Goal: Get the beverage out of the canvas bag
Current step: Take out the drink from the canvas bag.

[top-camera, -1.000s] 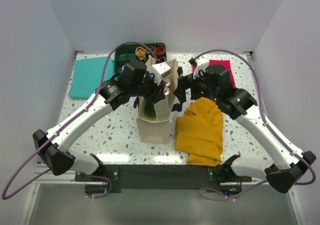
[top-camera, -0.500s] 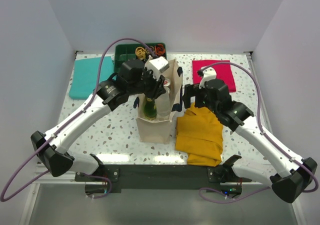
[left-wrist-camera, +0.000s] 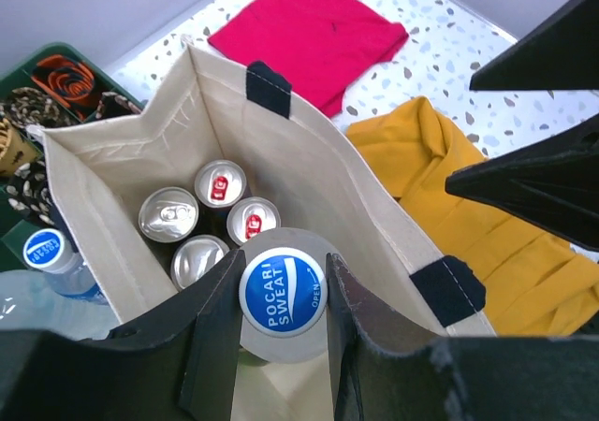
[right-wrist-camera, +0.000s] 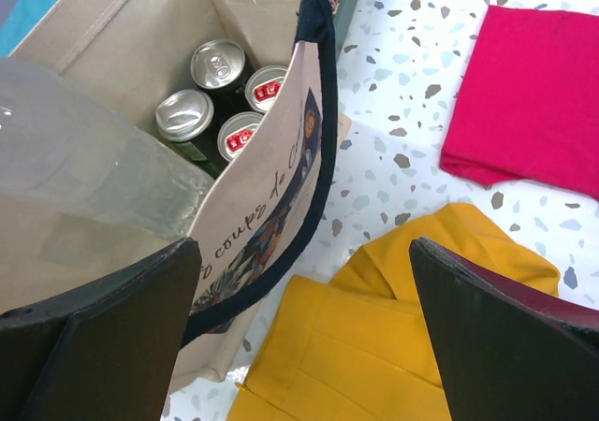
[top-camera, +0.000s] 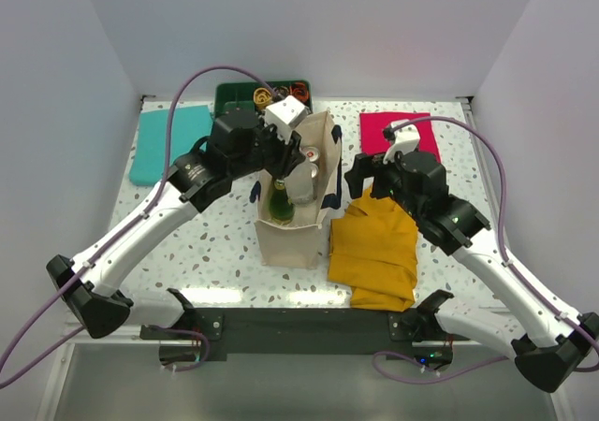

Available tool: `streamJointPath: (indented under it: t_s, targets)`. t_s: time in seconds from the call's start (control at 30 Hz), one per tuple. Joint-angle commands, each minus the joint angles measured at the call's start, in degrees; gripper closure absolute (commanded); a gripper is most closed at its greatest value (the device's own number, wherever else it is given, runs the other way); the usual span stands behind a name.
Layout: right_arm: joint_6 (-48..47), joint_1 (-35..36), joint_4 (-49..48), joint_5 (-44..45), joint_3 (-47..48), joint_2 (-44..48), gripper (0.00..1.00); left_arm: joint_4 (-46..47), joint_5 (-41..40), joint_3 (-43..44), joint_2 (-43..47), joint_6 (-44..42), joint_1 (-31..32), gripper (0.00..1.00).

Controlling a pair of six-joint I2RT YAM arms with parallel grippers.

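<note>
One drink is gripped but not yet out: the left gripper (left-wrist-camera: 281, 276) clamps a blue-capped Pocari Sweat bottle (left-wrist-camera: 282, 295) at the mouth of the tall cream canvas bag (left-wrist-camera: 309, 159), leaving, I judge, the lift clear and the set-down. The right gripper (right-wrist-camera: 304, 253) hangs wide open and empty, with the bag's wall just beside it. Beneath its cap the bottle's clear body shows, partly raised, with its lower end still in the bag.

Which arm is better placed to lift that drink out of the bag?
Left. The left gripper is shut on the bottle inside the bag, so it likely only needs to rise. The right gripper hangs open beside the bag, holding nothing.
</note>
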State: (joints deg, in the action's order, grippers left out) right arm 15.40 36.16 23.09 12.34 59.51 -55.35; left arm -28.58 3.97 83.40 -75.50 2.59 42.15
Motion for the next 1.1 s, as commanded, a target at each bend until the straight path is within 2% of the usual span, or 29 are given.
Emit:
streamJointPath:
  t_s: [0.0, 0.53, 1.07]
  targets:
    - [0.2, 0.0, -2.8, 0.0, -0.3, 1.0, 0.02, 14.0, -3.4, 4.2, 5.7, 0.6, 0.2, 1.0]
    - [0.3, 0.0, -4.9, -0.8, -0.6, 0.0, 0.02, 20.5, -13.1, 0.5, 13.1, -1.5, 0.3, 1.0]
    - [-0.4, 0.0, -5.7, -1.7, 0.1, -3.0, 0.02, 25.4, -17.7, -1.2, 16.5, -5.7, 0.2, 1.0]
